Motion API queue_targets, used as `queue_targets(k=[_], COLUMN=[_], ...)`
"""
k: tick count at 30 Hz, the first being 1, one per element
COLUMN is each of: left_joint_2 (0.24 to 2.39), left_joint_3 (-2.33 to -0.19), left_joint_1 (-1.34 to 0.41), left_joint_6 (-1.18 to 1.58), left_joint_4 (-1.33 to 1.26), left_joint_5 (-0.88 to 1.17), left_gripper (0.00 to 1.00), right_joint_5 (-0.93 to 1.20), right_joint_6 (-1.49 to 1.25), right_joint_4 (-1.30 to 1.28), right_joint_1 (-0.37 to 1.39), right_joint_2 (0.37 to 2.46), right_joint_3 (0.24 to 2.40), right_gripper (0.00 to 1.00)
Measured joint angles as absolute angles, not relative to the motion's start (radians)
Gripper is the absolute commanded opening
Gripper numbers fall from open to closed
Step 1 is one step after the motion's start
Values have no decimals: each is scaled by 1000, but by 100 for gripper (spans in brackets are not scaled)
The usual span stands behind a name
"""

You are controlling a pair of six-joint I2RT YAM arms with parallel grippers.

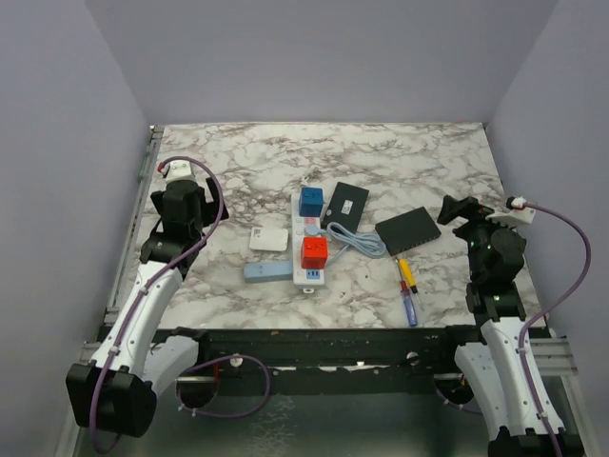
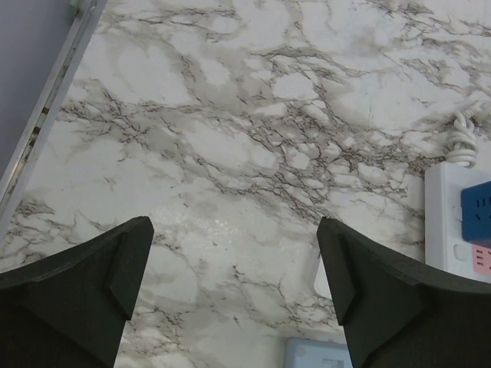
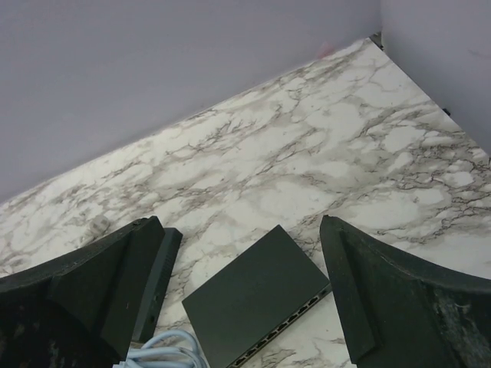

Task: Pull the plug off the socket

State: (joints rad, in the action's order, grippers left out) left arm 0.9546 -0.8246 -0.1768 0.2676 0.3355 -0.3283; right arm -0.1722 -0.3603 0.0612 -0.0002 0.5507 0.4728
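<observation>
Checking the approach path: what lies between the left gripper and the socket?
In the top view, bare marble tabletop from the left gripper, then a small white box just before the socket.

marble-patterned tabletop (image 1: 238,162): white, grey veins | long white rectangular plastic power strip (image 1: 308,229): pastel pink and blue panels | blue cube-shaped plug (image 1: 311,201) | red cube-shaped plug (image 1: 314,252)

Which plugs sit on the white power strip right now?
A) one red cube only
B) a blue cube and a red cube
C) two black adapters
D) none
B: the top view shows a blue cube and a red cube seated on the power strip.
</observation>
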Motion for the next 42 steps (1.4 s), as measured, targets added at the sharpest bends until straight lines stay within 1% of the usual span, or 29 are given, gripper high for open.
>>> queue_targets(k=[14,19,26,30,36,42], left_joint_2=[960,963,965,978,1073,1176], left_joint_3=[-825,-825,-825,-826,-842,-819], left_joint_1=[-177,-177,-190,-252,-441,-539], left_joint_6=[265,260,279,338,398,488], left_joint_4=[339,339,339,338,302,204], left_joint_5=[-322,-301,-232,-186,-173,-139], left_gripper=[99,99,98,97,94,93], right_joint_5=[-162,-96,87,216,362,450], right_joint_6=[-335,-313,-298,-308,-361,-458], right_joint_4=[63,70,79,38,-56,-104], right_joint_1=[0,0,0,0,0,6], right_joint_2=[542,542,599,698,804,866], right_joint_3=[473,473,484,560,681,679], right_gripper=[100,100,100,99,92,86])
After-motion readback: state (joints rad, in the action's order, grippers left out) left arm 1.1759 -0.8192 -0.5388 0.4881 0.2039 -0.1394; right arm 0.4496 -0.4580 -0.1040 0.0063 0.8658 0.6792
